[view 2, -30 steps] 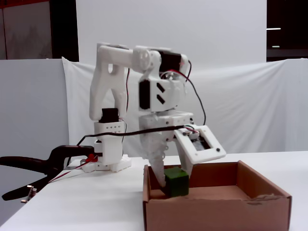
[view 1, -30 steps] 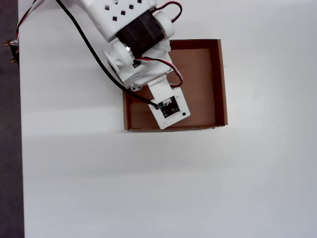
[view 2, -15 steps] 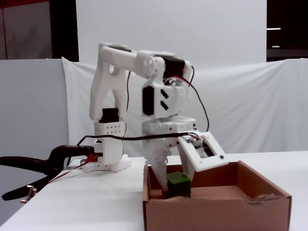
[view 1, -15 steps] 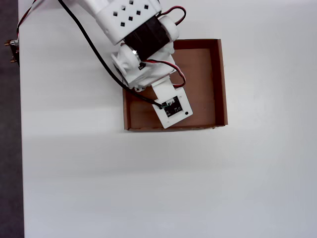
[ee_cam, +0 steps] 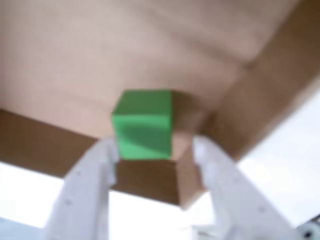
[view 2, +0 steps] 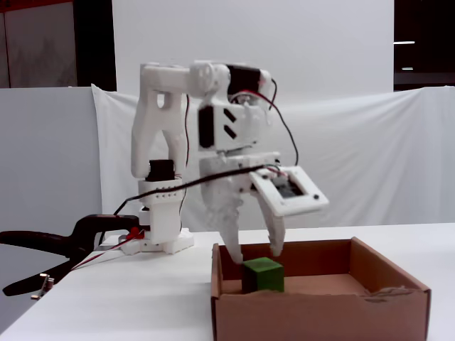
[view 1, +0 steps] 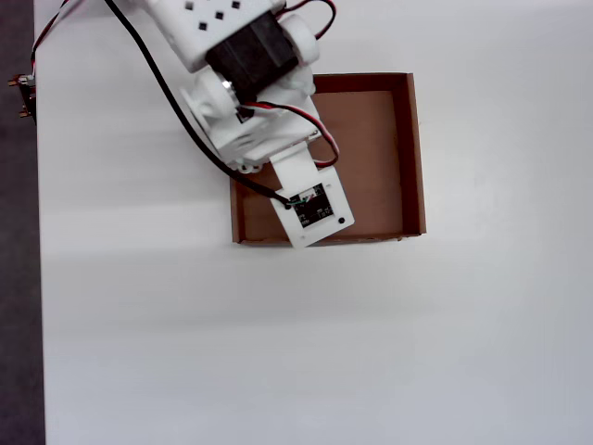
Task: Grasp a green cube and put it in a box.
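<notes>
On my remote feed, the gripper [view 2: 254, 251] hangs with its fingers spread just above the green cube [view 2: 263, 275], which sits loose on the box [view 2: 320, 310] floor near a corner (white table [view 1: 371, 352], white backdrop sheets [view 2: 370, 156], a black clamp [view 2: 64, 245] at the table's edge).

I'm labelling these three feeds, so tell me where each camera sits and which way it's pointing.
Wrist view: on the arm, looking past both fingers at the green cube in the box.
Overhead view: above, looking straight down; arm covers the cube.
Fixed view: table height, side-on; open gripper above the cube.
All share the box.
</notes>
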